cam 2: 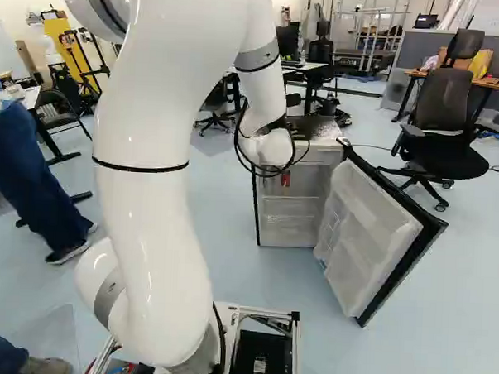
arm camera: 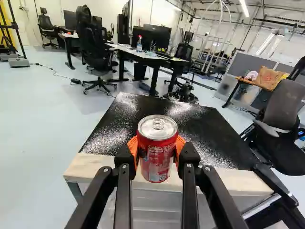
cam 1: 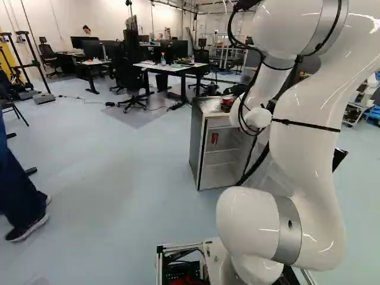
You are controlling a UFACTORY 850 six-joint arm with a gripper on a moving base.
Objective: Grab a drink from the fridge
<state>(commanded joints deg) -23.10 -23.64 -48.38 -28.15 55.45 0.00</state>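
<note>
"How many cans has the gripper [cam 1: 228, 102] got?"

"One red can [arm camera: 157, 155]. Its two fingers [arm camera: 125, 167] are clamped on it, with an orange pad [arm camera: 132, 149] on each side."

"Where is the can?"

"Up by the front edge of the fridge top [arm camera: 167, 119]. I can't tell if its bottom touches the top."

"How many fridges?"

"One fridge [cam 2: 294, 207], with one door [cam 2: 367, 233], wide open. Inside there's one little red thing [cam 2: 286, 179], too small to name."

"Any bottles?"

"One, on a desk [arm camera: 143, 56] past the fridge: a spray bottle [arm camera: 139, 44]. And one big black chair [cam 2: 441, 121] is at the right of the right base view."

"What's hard to see?"

"The big white arm [cam 1: 306, 136] hides most of the door in the left base view. In the right base view, it hides the can."
</note>
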